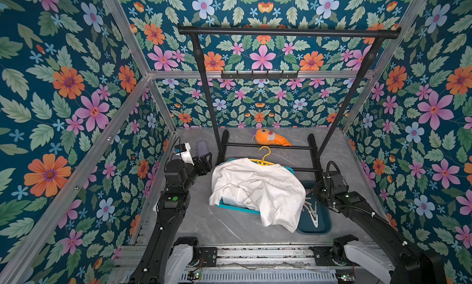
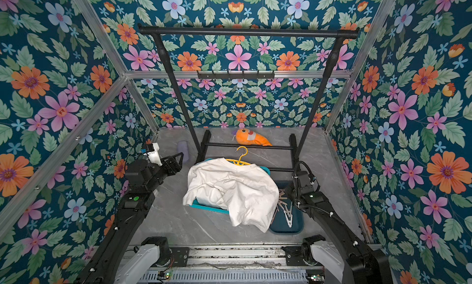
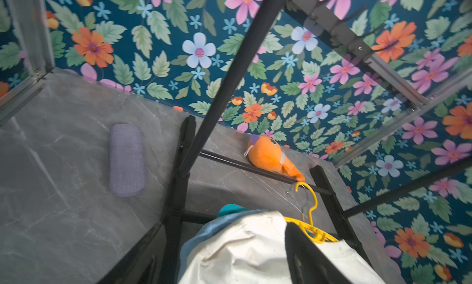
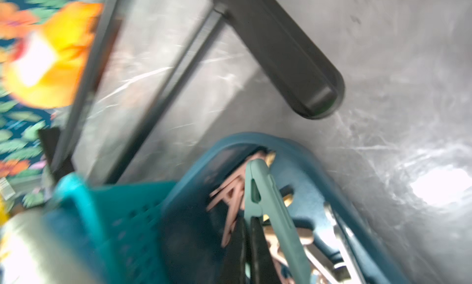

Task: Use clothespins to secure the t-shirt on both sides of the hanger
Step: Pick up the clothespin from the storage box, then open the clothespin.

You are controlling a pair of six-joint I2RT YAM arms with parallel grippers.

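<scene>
In both top views the t-shirt (image 1: 258, 190) lies heaped over a teal basket (image 1: 237, 209), with little of the hanger (image 1: 263, 163) but its hook poking out. The clothespins (image 1: 313, 213) sit in a dark tray (image 1: 325, 220), half hidden by cloth and the right arm (image 1: 357, 203). The left wrist view shows the left gripper (image 3: 224, 226) spread wide, mostly cut off. The right wrist view is smeared: the right gripper (image 4: 249, 220) is pressed together against a mint clothespin (image 4: 270, 206), but I cannot tell if it truly pinches it.
</scene>
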